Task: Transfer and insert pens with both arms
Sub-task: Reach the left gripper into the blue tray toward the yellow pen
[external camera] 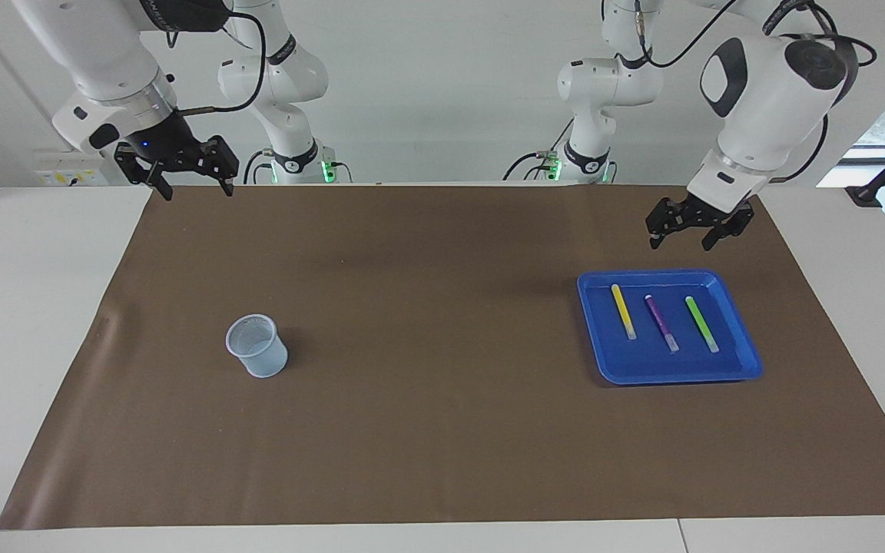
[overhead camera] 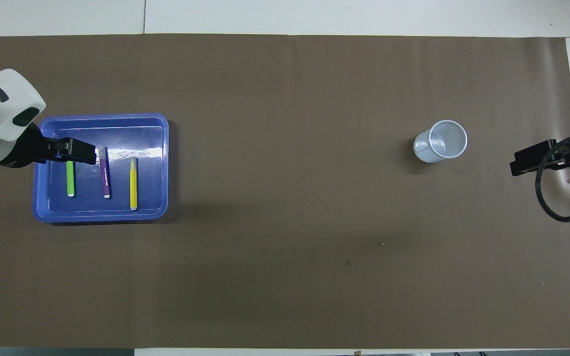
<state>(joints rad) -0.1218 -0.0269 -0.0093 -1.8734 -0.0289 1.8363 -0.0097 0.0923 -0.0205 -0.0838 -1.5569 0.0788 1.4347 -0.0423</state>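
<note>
Three pens lie side by side in a flat blue tray (external camera: 746, 361) toward the left arm's end of the table: yellow (external camera: 624, 311), purple (external camera: 662, 323) and green (external camera: 701, 323). The overhead view shows the green (overhead camera: 70, 179), purple (overhead camera: 105, 175) and yellow (overhead camera: 133, 184) pens too. My left gripper (external camera: 681, 243) hangs open and empty in the air above the tray, touching no pen; in the overhead view (overhead camera: 74, 152) it covers the green pen's end. My right gripper (external camera: 197, 190) is open and empty, raised over the mat's edge at the right arm's end (overhead camera: 532, 163).
A small pale-blue mesh cup (external camera: 257, 346) stands upright on the brown mat (external camera: 442, 430) toward the right arm's end; it also shows in the overhead view (overhead camera: 441, 141). White table borders the mat.
</note>
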